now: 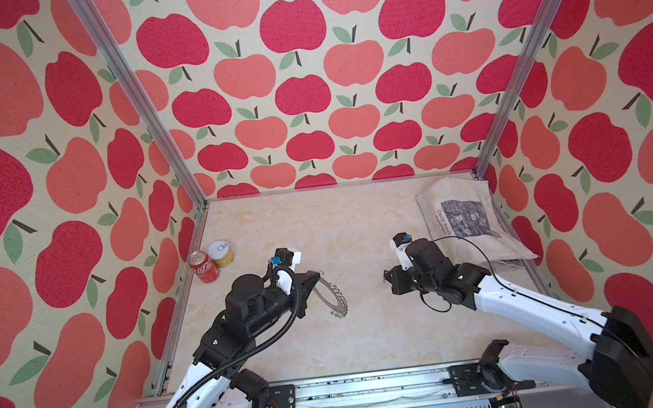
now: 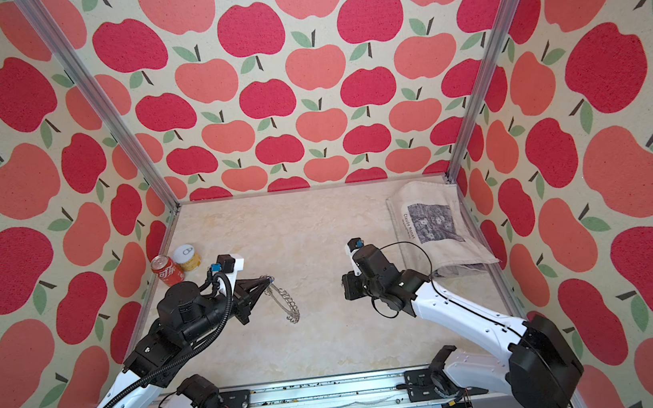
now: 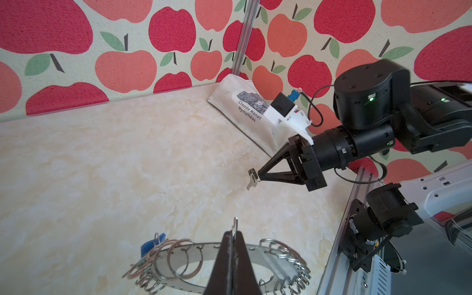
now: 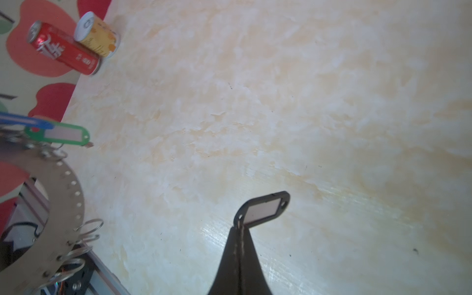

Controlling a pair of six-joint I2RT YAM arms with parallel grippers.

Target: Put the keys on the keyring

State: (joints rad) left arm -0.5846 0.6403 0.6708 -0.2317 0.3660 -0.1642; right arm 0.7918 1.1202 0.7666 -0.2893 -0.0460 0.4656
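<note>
The right gripper (image 1: 388, 279) is pinching its fingers together on the black-tagged key (image 4: 263, 209), with the tag's long axis angled well off to one side of the tips. The left gripper (image 3: 233, 232) is clamping shut on a wire ring (image 3: 235, 221) of the keyring (image 1: 330, 298), holding it on edge in the air. In both top views the keyring is lying at 9 o'clock from the key, likely making the right arm the one to approach. The tote bag (image 3: 245, 109) is showing "Claude Monet Nymphéas", and the red can (image 4: 63, 51) is showing white Chinese characters.

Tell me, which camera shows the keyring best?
The left wrist view: the keyring lies close, centre hole and wire rings clear. The right wrist view catches only an arc of it; both top views show it small and nearly edge-on.
</note>
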